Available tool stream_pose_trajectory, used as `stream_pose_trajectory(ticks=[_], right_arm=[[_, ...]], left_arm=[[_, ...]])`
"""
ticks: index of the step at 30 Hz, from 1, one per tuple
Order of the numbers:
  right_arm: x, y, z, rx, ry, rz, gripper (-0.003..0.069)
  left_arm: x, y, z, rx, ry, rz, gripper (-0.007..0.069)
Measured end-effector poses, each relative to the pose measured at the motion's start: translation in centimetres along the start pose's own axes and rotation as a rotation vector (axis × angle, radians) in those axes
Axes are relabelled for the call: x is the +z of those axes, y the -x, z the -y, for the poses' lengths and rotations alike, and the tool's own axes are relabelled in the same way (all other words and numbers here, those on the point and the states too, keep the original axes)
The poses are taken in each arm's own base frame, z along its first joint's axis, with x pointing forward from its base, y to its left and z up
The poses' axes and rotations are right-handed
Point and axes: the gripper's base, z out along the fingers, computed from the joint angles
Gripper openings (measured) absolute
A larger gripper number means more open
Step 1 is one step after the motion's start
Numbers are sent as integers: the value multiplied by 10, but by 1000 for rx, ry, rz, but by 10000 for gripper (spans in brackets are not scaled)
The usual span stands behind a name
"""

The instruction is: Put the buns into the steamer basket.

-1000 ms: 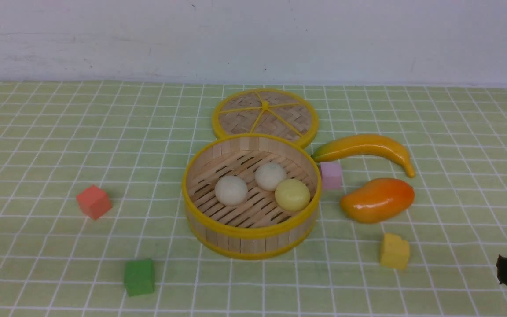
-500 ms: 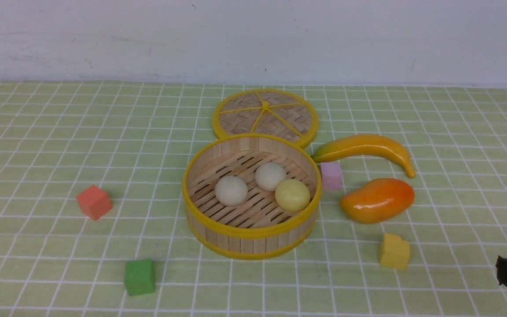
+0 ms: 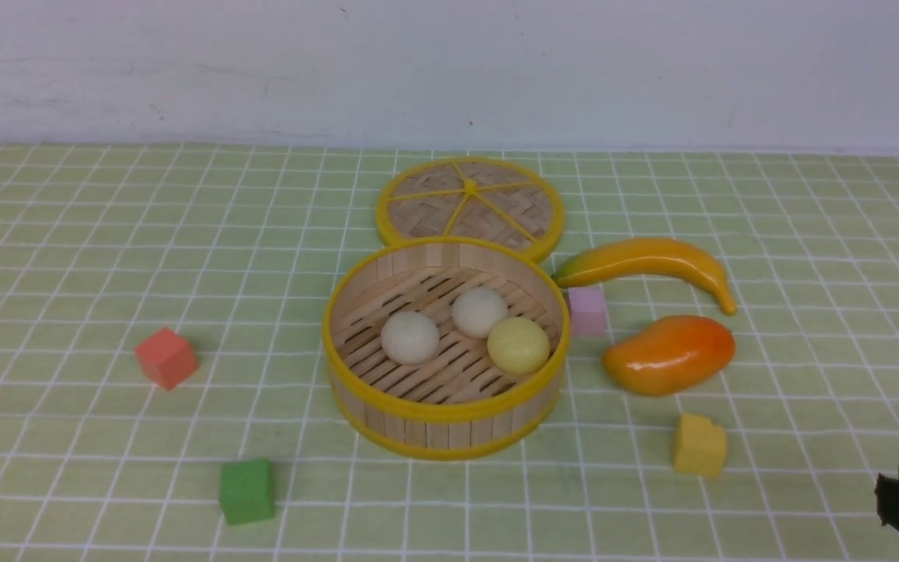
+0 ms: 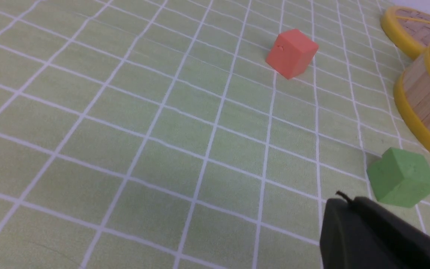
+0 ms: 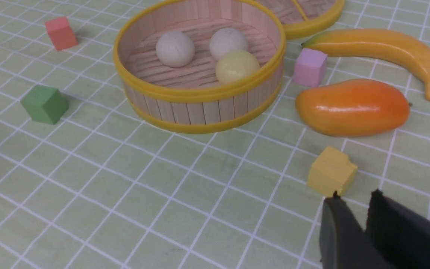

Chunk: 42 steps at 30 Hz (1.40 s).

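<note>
The steamer basket (image 3: 442, 410) stands mid-table. All three buns lie on its slatted floor: two off-white ones (image 3: 410, 337) (image 3: 480, 312) and a pale yellow one (image 3: 518, 345). The right wrist view shows the basket (image 5: 200, 108) with the buns (image 5: 175, 48) inside. My right gripper (image 3: 886, 488) is raised at the front right, far from the basket, just behind the yellow cube. It is empty, with a narrow gap between its fingertips (image 5: 355, 198). My left gripper (image 4: 343, 203) is out of the front view. It is shut and empty, near the green cube (image 4: 401, 177).
The flat lid (image 3: 470, 204) lies behind the basket. A banana (image 3: 644, 261), a pink cube (image 3: 587, 309) and a mango (image 3: 668, 353) lie to its right. A yellow cube (image 3: 699, 445) sits at the front right. A red cube (image 3: 166, 357) and a green cube (image 3: 246, 490) sit on the left.
My right gripper has sunk slightly lower at the front-right corner. The buns and basket have not moved.
</note>
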Motion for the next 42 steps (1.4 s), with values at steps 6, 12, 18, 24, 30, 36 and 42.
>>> stream_pose_trajectory(ticks=[6, 12, 18, 24, 30, 36, 42], right_arm=[[0, 0, 0, 0, 0, -1, 125], [0, 0, 0, 0, 0, -2, 127], [0, 0, 0, 0, 0, -2, 133], [-4, -1, 4, -113, -45, 15, 139], [-26, -6, 17, -83, -218, 124, 142], [-27, -53, 24, -31, -362, 128, 150], [-9, -115, 26, 1, -365, 30, 156]], left_arm=[[0, 0, 0, 0, 0, 0, 4], [0, 0, 0, -1, 0, 0, 4], [0, 0, 0, -1, 0, 0, 4], [0, 0, 0, -1, -1, 1, 4], [0, 0, 0, -1, -1, 1, 10], [0, 0, 0, -1, -1, 1, 16], [0, 0, 0, -1, -1, 1, 20]])
